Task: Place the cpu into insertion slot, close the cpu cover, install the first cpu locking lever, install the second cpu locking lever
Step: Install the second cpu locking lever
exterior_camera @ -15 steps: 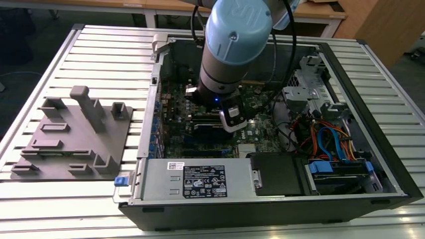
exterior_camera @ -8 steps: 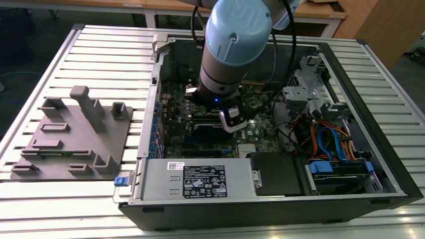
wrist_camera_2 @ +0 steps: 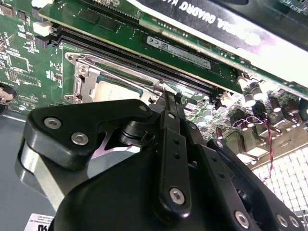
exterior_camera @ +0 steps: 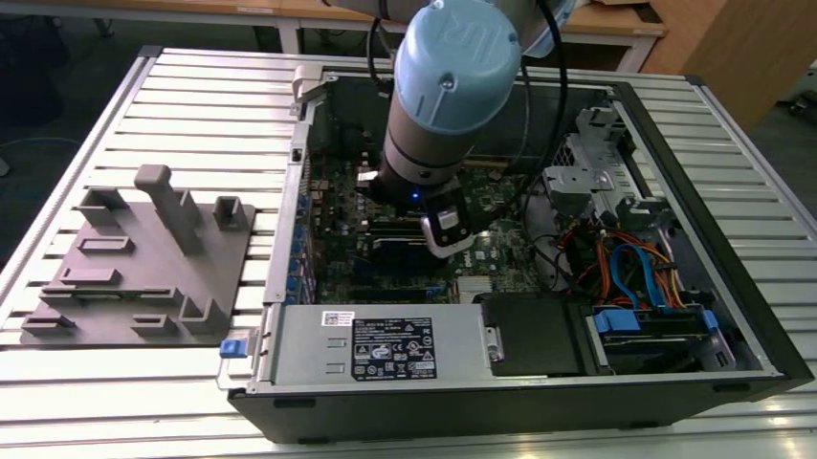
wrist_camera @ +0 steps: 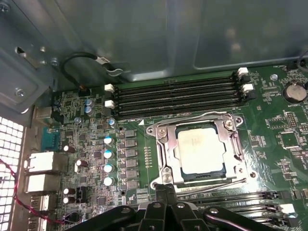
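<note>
The cpu (wrist_camera: 199, 151), a silver-tan square, lies in the insertion slot (wrist_camera: 201, 176), whose dark rim shows around it. The metal cpu cover (wrist_camera: 165, 149) is down over it, and the chip shows through its window. One wire locking lever (wrist_camera: 192, 120) runs along the far side of the frame and another (wrist_camera: 211, 182) along the near side. My gripper (wrist_camera: 166, 191) is shut, its tips at the socket corner by the near lever's end. In the second wrist view the gripper (wrist_camera_2: 169, 98) stands right at the edge of the cpu (wrist_camera_2: 115, 89). In the exterior view the gripper (exterior_camera: 441, 234) hangs inside the open computer case (exterior_camera: 715, 316).
Black memory slots (wrist_camera: 178, 96) flank the socket, with capacitors (wrist_camera: 109, 154) beside it and the case wall (wrist_camera: 144, 38) behind. A black graphics card (wrist_camera_2: 216, 24) overhangs nearby. A grey fixture (exterior_camera: 141, 258) sits on the slatted table at the exterior view's left, and cables (exterior_camera: 638, 268) fill the case's right.
</note>
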Action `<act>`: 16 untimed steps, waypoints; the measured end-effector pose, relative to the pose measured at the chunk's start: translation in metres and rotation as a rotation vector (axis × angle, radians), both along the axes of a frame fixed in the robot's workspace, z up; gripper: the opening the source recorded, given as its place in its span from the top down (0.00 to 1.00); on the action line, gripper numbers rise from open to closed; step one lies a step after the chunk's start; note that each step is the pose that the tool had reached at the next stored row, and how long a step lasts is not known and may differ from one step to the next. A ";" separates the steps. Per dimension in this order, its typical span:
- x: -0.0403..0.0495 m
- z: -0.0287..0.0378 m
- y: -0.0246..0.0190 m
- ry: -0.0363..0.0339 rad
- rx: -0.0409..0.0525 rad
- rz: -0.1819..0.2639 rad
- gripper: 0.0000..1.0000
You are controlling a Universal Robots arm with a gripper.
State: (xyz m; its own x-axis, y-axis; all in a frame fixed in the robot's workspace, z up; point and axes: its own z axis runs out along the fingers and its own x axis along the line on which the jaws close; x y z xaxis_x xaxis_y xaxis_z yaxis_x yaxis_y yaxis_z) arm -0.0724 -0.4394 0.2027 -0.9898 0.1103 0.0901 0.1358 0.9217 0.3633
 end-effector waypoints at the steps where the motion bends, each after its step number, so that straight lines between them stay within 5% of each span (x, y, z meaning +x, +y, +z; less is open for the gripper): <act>1: 0.0000 -0.0008 0.0000 0.0000 0.0021 0.000 0.90; 16: 0.0000 -0.0166 0.0001 -0.0002 0.0529 0.000 0.90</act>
